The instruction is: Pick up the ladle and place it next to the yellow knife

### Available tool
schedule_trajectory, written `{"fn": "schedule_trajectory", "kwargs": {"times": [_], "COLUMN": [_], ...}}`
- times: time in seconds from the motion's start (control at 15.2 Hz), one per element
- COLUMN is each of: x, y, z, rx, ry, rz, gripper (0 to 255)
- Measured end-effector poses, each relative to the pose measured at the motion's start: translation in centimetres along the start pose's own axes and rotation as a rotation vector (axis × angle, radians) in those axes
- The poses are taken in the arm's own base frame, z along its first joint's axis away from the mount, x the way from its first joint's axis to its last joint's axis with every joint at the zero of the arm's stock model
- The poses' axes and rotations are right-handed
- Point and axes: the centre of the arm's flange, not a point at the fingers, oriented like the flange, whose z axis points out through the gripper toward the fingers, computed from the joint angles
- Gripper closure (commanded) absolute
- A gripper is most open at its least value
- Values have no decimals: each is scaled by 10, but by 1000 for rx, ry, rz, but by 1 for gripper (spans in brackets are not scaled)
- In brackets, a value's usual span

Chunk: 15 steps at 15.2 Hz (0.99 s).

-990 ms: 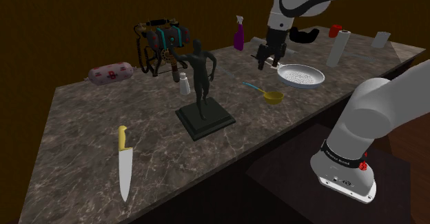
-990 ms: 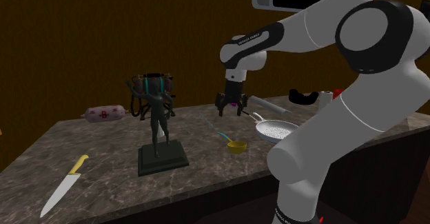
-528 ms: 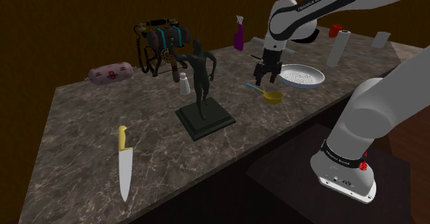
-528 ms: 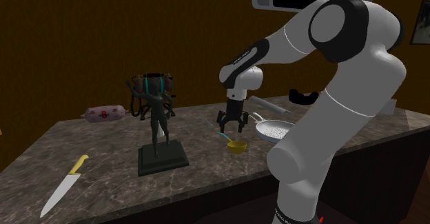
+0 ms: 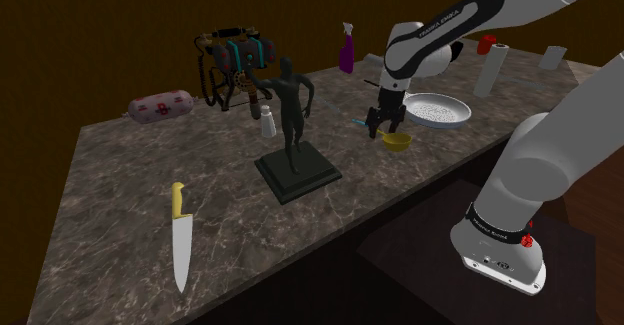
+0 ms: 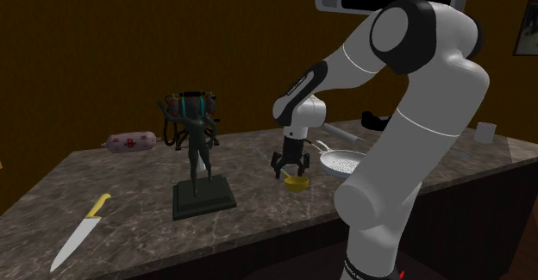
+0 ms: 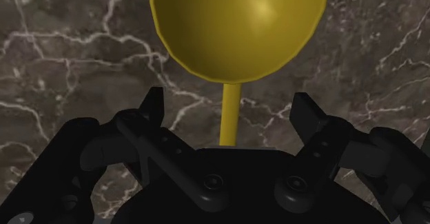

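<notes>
Shoulder view, left to right. A yellow-handled knife with a pale blade (image 5: 180, 238) lies near the front edge of the dark veined stone surface (image 5: 110, 173), well apart from everything else. Behind it, at the far edge, rests a pink speckled sausage (image 5: 160, 105). Mid-surface stands a tall dark figurine on a square plinth (image 5: 292, 123), directly between the knife and the work area. Right of it is the yellow ladle (image 5: 398, 141), lying flat with its bowl just beside a white round pan (image 5: 437, 110). The black two-finger claw (image 5: 381, 131) is lowered over the ladle's handle, close to the surface; the second exterior view places the claw (image 6: 285, 168) just above the ladle bowl (image 6: 296, 183). In the wrist view the claw (image 7: 229, 100) is released: its fingers (image 7: 155, 102) stand apart with the slim ladle handle (image 7: 231, 112) running between them, untouched. The ladle is therefore not yet held. Judged risks: the handle is thin and lies flat on the stone, so the fingertips may strike the surface before closing, or close above the handle and miss. A grip this near the bowl may let the ladle pivot. The bowl could nudge the adjacent pan on lift. The route to the knife passes the figurine, which a low carry could topple.
</notes>
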Motion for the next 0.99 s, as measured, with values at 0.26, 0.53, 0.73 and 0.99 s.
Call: {"fn": "schedule_trajectory", "kwargs": {"times": [0.26, 0.53, 0.73, 0.99], "x": [0, 0, 1, 1], "y": [-1, -1, 0, -1], "z": [5, 6, 5, 5], "rx": [0, 0, 0, 0], "ry": [1, 1, 3, 2], "rz": [0, 0, 2, 1], "gripper": [0, 255, 255, 255]}}
